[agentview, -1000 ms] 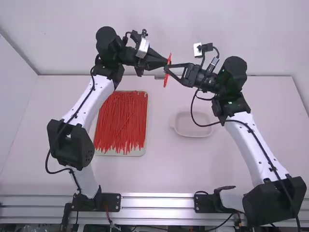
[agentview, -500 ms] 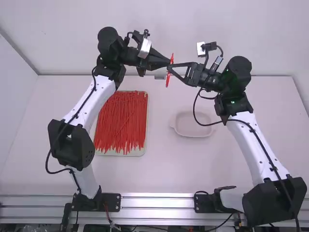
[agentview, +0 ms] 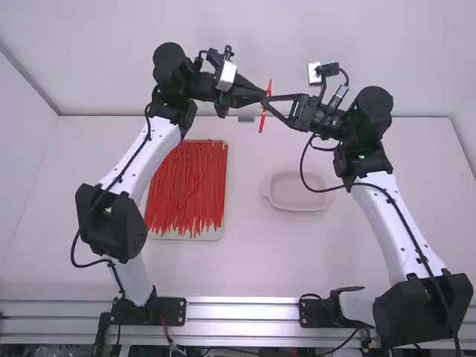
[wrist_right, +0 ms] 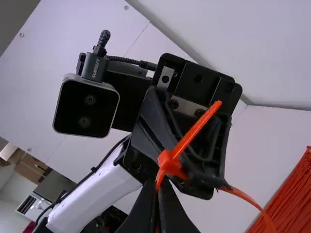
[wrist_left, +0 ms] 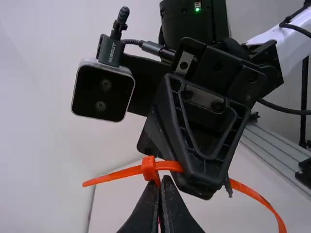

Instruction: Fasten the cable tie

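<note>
The left gripper [agentview: 265,92] and the right gripper [agentview: 271,100] meet tip to tip above the far part of the tabletop [agentview: 245,260]. Both pinch the cable tie [agentview: 262,113], which sticks out on both sides of their tips. Below and left of the left gripper lies the tray [agentview: 186,237] of loose ties [agentview: 186,186]. Below the right gripper, apart from the tray, sits the dish [agentview: 272,195].

Held tie [agentview: 262,117], tray [agentview: 225,195], dish [agentview: 297,193]: one each

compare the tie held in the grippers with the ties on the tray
The held tie is single; the tray ties are a pile. The held tie is bent, up in the air, pinched by the left gripper and right gripper; the tray ties lie straight on the tray. Both are orange-red.
</note>
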`<control>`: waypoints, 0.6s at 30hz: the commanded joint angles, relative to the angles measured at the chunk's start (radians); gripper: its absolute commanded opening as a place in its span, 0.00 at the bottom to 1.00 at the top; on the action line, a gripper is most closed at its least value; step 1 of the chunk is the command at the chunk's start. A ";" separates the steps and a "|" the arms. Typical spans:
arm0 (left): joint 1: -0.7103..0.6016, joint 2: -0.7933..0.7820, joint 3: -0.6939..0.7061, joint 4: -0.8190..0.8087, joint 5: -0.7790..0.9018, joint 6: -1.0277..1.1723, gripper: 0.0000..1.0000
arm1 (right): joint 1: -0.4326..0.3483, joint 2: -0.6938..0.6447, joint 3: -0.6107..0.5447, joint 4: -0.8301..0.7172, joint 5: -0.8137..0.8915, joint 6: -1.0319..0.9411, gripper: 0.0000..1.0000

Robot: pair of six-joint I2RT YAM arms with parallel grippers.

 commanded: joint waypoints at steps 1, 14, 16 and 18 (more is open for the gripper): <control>-0.014 -0.010 -0.002 0.007 0.085 0.007 0.02 | -0.026 -0.003 0.030 0.014 0.074 0.003 0.00; -0.022 -0.011 -0.058 0.110 0.085 -0.029 0.02 | -0.052 -0.002 0.035 0.058 0.099 0.053 0.00; -0.021 -0.011 -0.083 0.211 0.085 -0.103 0.02 | -0.048 0.000 0.035 0.056 0.118 0.047 0.00; -0.022 -0.011 -0.095 0.280 0.085 -0.152 0.02 | -0.042 0.005 0.035 0.059 0.121 0.048 0.00</control>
